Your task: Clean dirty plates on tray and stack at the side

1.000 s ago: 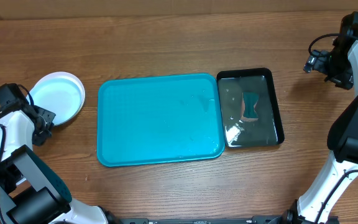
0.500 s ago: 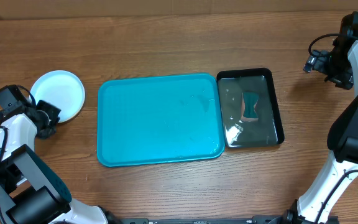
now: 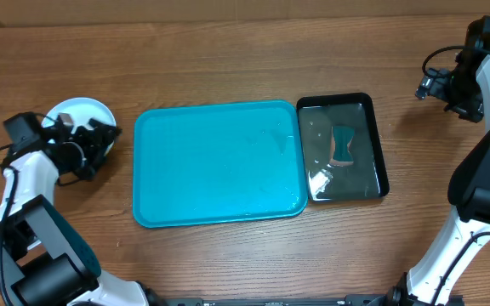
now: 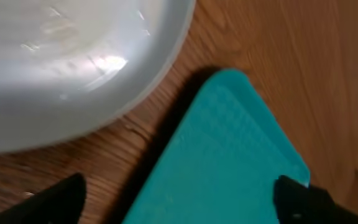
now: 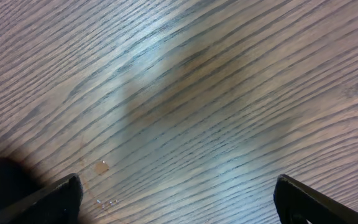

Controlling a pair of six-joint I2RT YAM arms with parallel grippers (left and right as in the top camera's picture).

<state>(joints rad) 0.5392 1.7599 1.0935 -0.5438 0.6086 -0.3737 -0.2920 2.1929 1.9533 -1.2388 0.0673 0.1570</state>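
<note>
Turquoise rectangular plastic tray point(image 3: 219, 161) lies mid-desk point(image 3: 228, 59), its long axis running left to right.
A round white plastic plate point(image 3: 76, 114) sits flat just off the tray's left short end. The left hand point(image 4: 178, 198) hovers at the plate's rim, released and empty. The right hand point(image 5: 179, 194) is spread wide over wood.

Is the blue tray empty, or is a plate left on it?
Empty of plates. Overhead, the tray is bare turquoise; the one visible plate sits on the table to its left.
</note>
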